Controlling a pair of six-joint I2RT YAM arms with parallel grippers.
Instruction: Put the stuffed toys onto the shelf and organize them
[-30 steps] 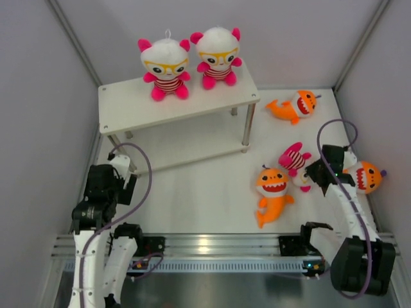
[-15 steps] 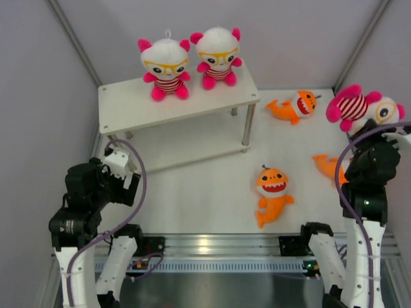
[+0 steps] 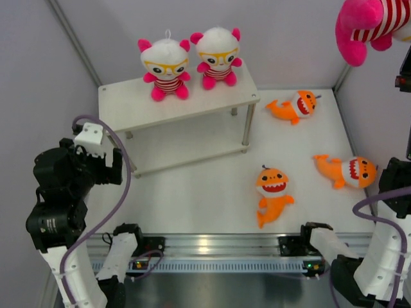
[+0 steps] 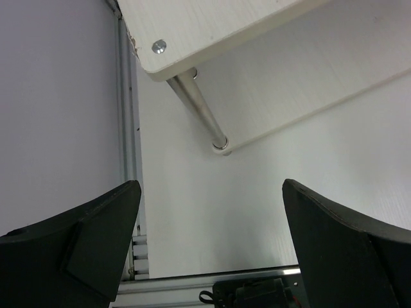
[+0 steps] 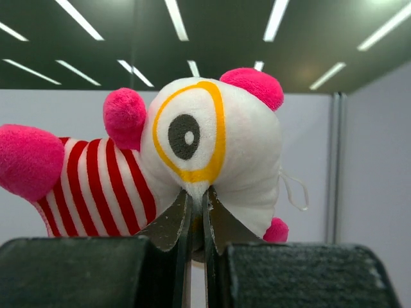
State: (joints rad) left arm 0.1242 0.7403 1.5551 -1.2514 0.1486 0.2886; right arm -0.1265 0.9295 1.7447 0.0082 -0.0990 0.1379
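Right wrist: bear (image 5: 218,154), maybe hang-tag loop (image 5: 304,188)

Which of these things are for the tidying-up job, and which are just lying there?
For the job:
- shelf
- left bear and right bear, sitting on its top
- held bear, pinched in the right tool
- far shark, right shark and near shark, lying on the table

Just there:
- purple cable
- metal rail

Lab test cell: panel walls (image 3: 32,64), aluminium rail (image 3: 212,244) (strip lights (image 5: 174,19) overhead).
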